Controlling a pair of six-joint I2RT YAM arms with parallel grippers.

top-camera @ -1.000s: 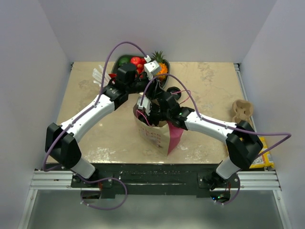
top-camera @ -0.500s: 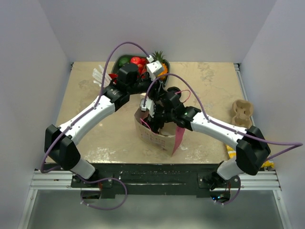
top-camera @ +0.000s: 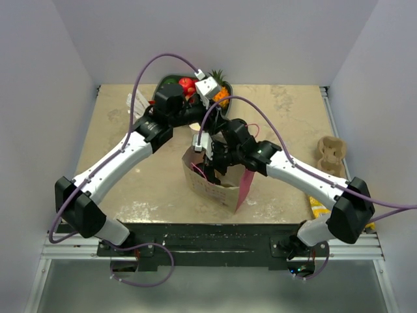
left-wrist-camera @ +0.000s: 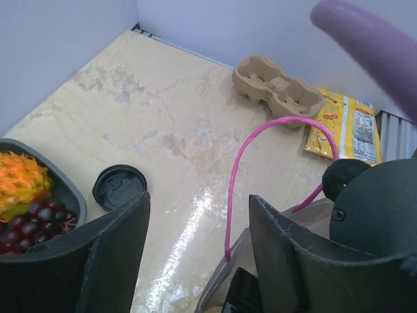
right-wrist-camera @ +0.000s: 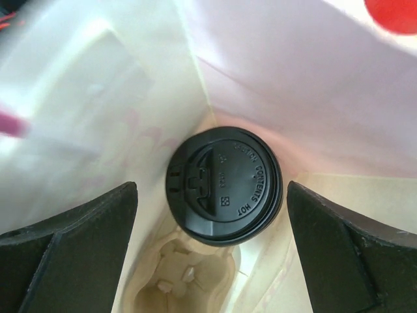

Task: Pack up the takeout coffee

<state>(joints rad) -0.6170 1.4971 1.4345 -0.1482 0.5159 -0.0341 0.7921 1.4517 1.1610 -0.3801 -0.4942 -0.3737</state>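
Takeout coffee (right-wrist-camera: 225,176) stands inside the paper bag (top-camera: 218,186), its black lid square between the fingers (right-wrist-camera: 71,241) of the right gripper (right-wrist-camera: 212,195). Those fingers are spread wide and clear of the lid on both sides. Under the cup lies a cardboard carrier (right-wrist-camera: 189,270), and the cup appears to sit in one of its wells.

Over the last second the right arm has swung its elbow out to the right and settled its wrist over the bag's mouth. The bag's pink side still reaches down toward the near edge. The left arm has risen a little near the far tray (left-wrist-camera: 71,195). I judge the coffee to be delivered and let go, with only the withdrawal left.

Only the right wrist view proves the cup is in the bag, since the arm covers the opening from above. The left wrist view shows the left gripper (left-wrist-camera: 199,202) parted on nothing. Beyond it are a loose black lid (left-wrist-camera: 119,186) beside the tray, the bag's pink handle (left-wrist-camera: 251,140), a spare carrier (left-wrist-camera: 277,91) and a yellow packet (left-wrist-camera: 345,127) at far right.
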